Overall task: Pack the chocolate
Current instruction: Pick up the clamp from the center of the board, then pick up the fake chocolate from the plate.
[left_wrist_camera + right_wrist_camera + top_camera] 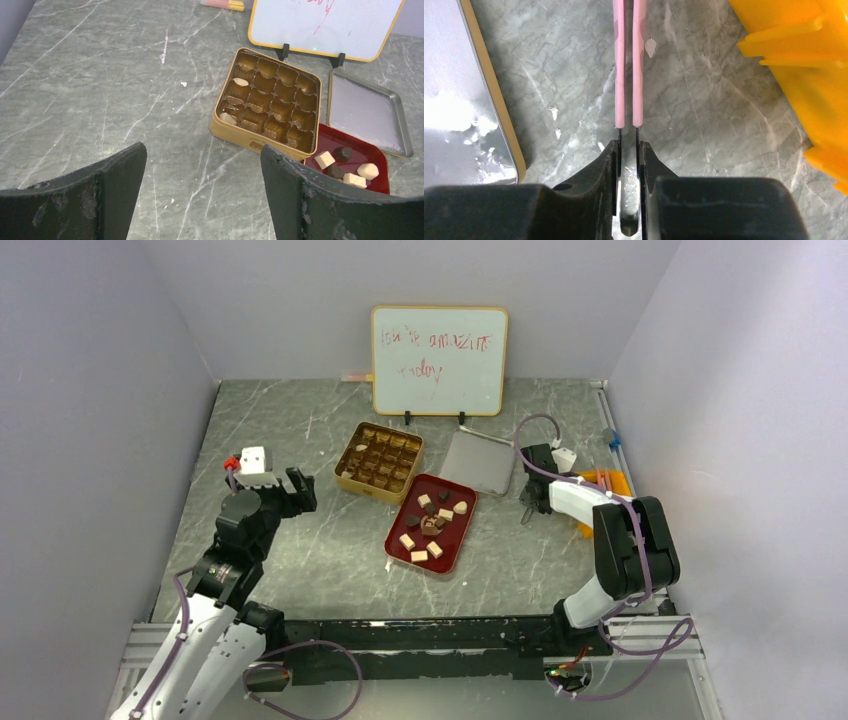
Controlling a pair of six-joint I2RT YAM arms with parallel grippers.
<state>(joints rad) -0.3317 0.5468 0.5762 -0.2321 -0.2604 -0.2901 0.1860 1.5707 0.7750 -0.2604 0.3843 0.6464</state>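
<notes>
We find the left claw (202,185) with its fingers wide apart, holding nothing, above the grey marbled table (100,75). The right claw (629,165) is clamped on the pink tweezers (619,65). Their two arms are pressed nearly together and reach away over the table, between the silver lid (454,100) and an orange plastic object (804,65).

Most of the chocolate (430,525) lies loose on the red tray (452,545), in dark, mid-brown and cream pieces. The gold tin (345,472) sits just beside the tray. The left wrist view shows two cream pieces (241,81) in compartments along the tin's left side.
</notes>
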